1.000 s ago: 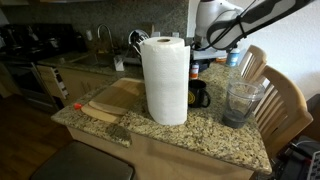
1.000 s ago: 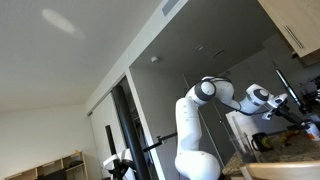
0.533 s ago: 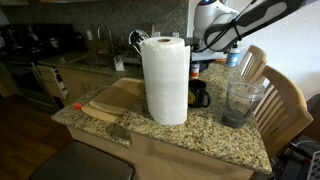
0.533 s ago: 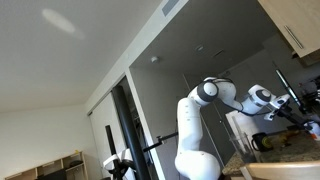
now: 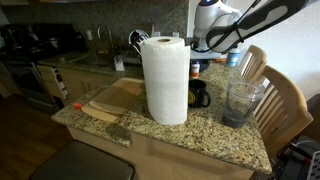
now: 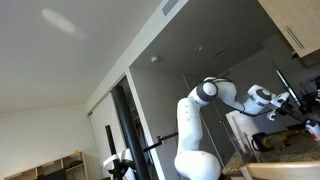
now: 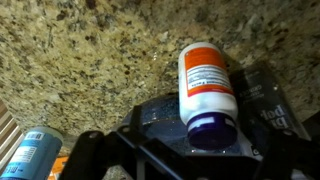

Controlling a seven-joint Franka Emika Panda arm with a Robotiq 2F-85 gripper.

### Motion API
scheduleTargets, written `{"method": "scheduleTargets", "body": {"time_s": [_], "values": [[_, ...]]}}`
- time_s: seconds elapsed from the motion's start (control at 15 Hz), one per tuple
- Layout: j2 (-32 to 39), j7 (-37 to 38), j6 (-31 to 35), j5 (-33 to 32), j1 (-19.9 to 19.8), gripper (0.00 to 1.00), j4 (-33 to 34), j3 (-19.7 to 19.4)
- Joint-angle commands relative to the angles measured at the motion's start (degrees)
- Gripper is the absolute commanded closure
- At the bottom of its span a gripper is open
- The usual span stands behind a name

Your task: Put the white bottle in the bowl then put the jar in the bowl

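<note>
In the wrist view the white bottle [image 7: 205, 80], with an orange and white label and a dark blue cap, stands on the counter, cap end towards the camera. The dark jaws are open, above the speckled granite counter [image 7: 90, 60]. A dark glossy shape [image 7: 155, 118] lies beside the bottle; I cannot tell if it is the bowl. In an exterior view the clear greyish jar [image 5: 241, 102] stands at the counter's right end. The gripper is right of the paper towel roll [image 5: 165, 78].
A black mug [image 5: 199, 95] stands beside the roll. A wooden cutting board [image 5: 112, 100] lies at the counter's left. A blue-labelled container [image 7: 33, 152] shows in the wrist view's lower left. Wooden chairs [image 5: 285, 105] stand right of the counter. The arm [image 6: 215, 100] shows in an exterior view.
The arm has shifted only slightly with the jaws still open. The jar, mug and roll have not moved.
</note>
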Motion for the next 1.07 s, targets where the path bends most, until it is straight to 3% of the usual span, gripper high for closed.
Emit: {"method": "scheduleTargets", "body": {"time_s": [0.0,0.13,0.2,0.27,0.67,1.0], "values": [[0.00,-0.08,-0.06,0.12,0.13,0.00,0.07,-0.08],[0.00,-0.04,-0.05,0.12,0.14,0.00,0.07,-0.08],[-0.10,-0.47,-0.52,0.29,0.13,0.08,0.07,0.02],[-0.05,-0.70,-0.50,0.48,0.05,0.26,0.06,0.10],[-0.01,-0.60,0.08,-0.02,0.10,0.69,0.07,0.02],[-0.09,2.95,-0.68,-2.93,1.07,0.71,0.39,-1.30]]}}
